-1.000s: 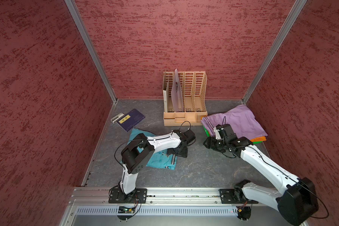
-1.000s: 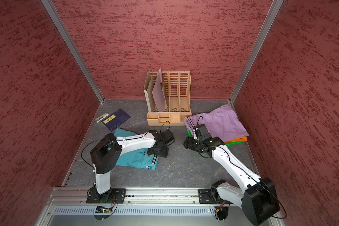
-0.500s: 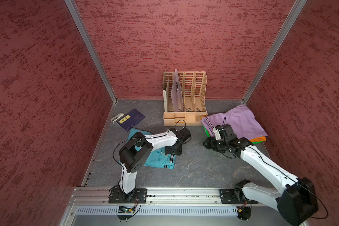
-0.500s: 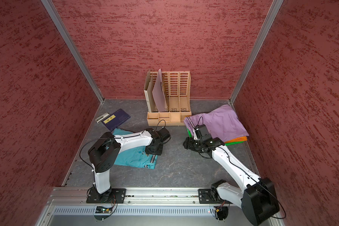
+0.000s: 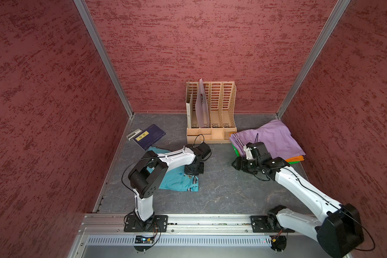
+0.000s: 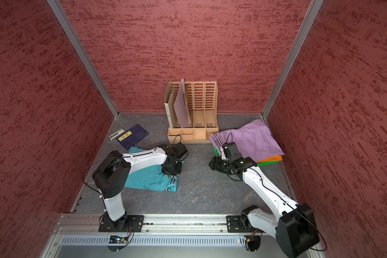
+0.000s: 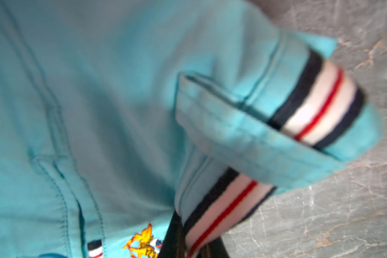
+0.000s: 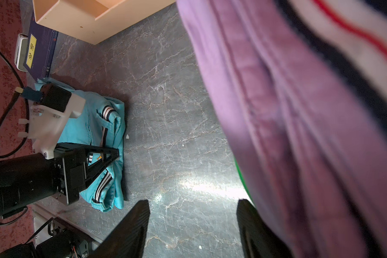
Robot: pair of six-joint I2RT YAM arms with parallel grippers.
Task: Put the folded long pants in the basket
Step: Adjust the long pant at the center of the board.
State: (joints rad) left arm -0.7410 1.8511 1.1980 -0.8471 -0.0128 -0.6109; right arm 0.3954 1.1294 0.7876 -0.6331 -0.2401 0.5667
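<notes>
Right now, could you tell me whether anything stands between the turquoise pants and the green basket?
Yes: the open right hand hangs between the turquoise pants and the basket, close to it; lilac pants lie over its top.

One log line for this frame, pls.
left pincer: shut on turquoise pants waistband | right pincer: open, empty, beside lilac pants | basket: under lilac and orange pants | turquoise pants: outside basket

Nothing reads clearly; the yellow label (image 5: 142,136) on the booklet (image 5: 155,134) is too small.
</notes>
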